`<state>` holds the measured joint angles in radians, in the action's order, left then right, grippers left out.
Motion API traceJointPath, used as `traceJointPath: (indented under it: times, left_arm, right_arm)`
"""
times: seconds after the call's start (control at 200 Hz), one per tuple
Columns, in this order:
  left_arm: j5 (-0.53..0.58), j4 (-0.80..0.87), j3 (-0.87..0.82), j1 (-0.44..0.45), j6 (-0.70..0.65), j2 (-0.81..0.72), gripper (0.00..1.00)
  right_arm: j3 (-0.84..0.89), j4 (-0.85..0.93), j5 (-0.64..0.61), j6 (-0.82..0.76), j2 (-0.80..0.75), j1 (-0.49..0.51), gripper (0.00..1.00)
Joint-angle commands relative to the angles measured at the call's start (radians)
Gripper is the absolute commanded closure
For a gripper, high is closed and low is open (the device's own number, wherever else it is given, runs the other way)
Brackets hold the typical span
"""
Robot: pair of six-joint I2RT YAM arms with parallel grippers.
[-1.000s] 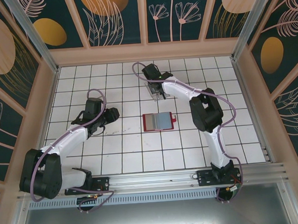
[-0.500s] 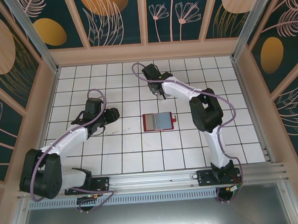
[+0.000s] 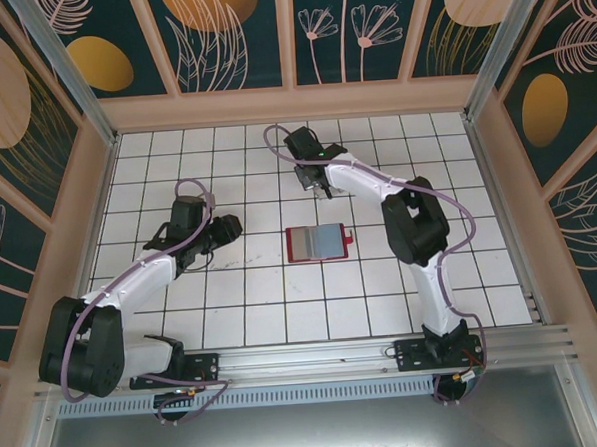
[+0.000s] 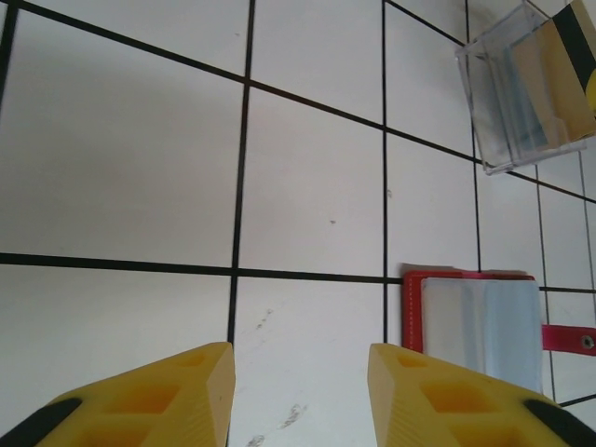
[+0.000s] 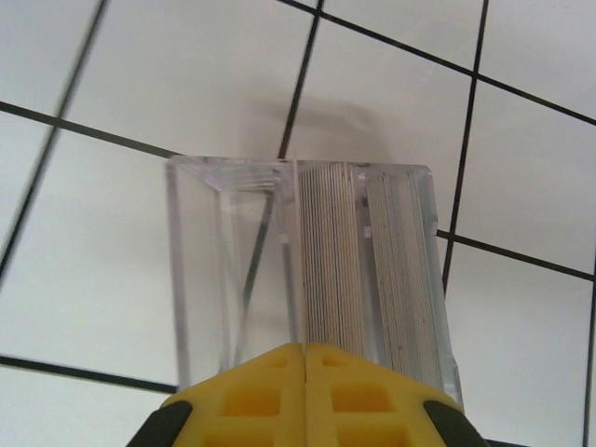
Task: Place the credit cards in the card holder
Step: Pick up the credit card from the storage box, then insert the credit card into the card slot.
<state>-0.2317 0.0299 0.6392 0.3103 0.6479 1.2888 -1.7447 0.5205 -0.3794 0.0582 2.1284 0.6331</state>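
White tiled table [image 3: 233, 307] gives me open squares near the bases. My left arm bends inward and low, the left gripper [image 4: 300, 377] hovering with its fingers partly apart on nothing. Just beyond, the card holder [image 4: 480, 321] lies open flat, free tiles all round. Farthest out, my right arm stretches long. The right gripper [image 5: 305, 352] is pressed closed at the clear case [image 5: 223, 261] of credit cards [image 5: 363, 251] (pinching one? I can't tell).

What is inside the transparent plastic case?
In the right wrist view, the clear case holds a stack of thin cards seen edge-on, filling one side; the other side looks empty. Their number is unclear, but one card's face shows in the left wrist view.
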Motion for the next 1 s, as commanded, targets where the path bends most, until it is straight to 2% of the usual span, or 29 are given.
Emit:
traceJointPath:
  times: [0.0,0.155,0.28,0.42,0.581,0.771,0.856,0.876,0.996]
  left_arm:
    - [0.056,-0.033,-0.016,0.044,0.028,-0.029,0.57]
    - [0.037,-0.111,-0.044,0.100,0.077,-0.029,0.57]
    - [0.025,-0.211,-0.070,0.138,0.128,0.019,0.57]
    - [-0.023,-0.323,-0.062,0.169,0.177,0.101,0.57]
    - [-0.048,-0.330,0.005,0.201,0.171,0.189,0.57]
    - [-0.060,-0.361,0.044,0.227,0.182,0.283,0.57]
    - [-0.053,-0.372,0.055,0.242,0.180,0.316,0.57]
    - [-0.054,-0.371,0.059,0.246,0.181,0.324,0.57]
    - [-0.048,-0.378,0.062,0.267,0.182,0.362,0.57]
  right_arm:
    - [0.077,-0.115,0.108,0.019,-0.157,0.001,0.95]
    - [0.223,-0.231,0.196,0.052,-0.308,-0.001,0.97]
    - [0.421,-0.351,0.356,0.062,-0.473,0.000,0.97]
    - [0.615,-0.403,0.513,0.130,-0.656,-0.010,1.00]
    - [0.831,-0.464,0.649,0.270,-0.794,-0.049,1.00]
    - [1.089,-0.652,0.830,0.459,-0.863,-0.081,1.00]
    - [1.164,-0.721,0.886,0.494,-0.854,-0.081,1.00]
    - [1.178,-0.740,0.904,0.498,-0.847,-0.111,1.00]
    - [1.243,-0.817,0.963,0.527,-0.801,-0.150,1.00]
